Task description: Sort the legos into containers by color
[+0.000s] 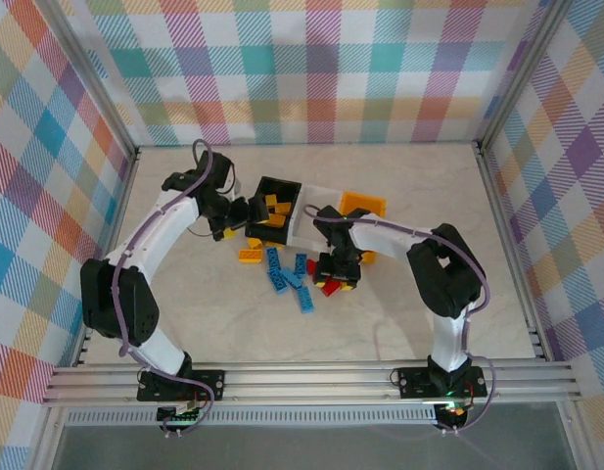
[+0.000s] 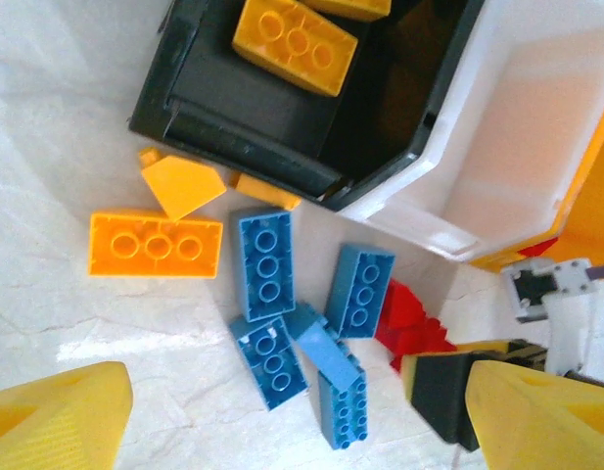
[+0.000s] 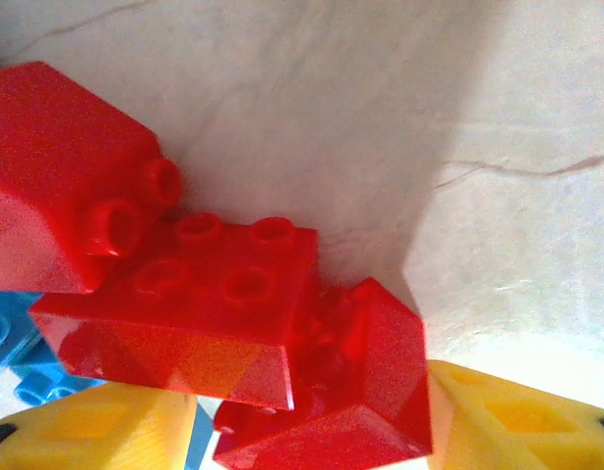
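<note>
Right claw (image 3: 302, 431) straddles the red legos (image 3: 184, 313) at the middle of the desk (image 1: 233, 333), nearside of the white bin (image 2: 517, 147), whether clamped I cannot tell, while my left claw (image 2: 297, 421) hangs wide open at the left side of the black bin; I judge a red pick in hand, next needing firm closure, then lift.

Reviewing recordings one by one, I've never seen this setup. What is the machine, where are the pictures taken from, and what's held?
Two robot arms are bolted at the near edge of a table, each with a two-finger gripper. The wide picture looks down from above; the other two come from wrist cameras. On the table sit a black bin, a white bin and a yellow-orange bin, with blue bricks, red bricks and a yellow brick loose nearby. Other yellow bricks lie in the black bin. The left gripper is open and empty beside it. The right gripper's fingers straddle the red bricks; a grip I cannot confirm.
</note>
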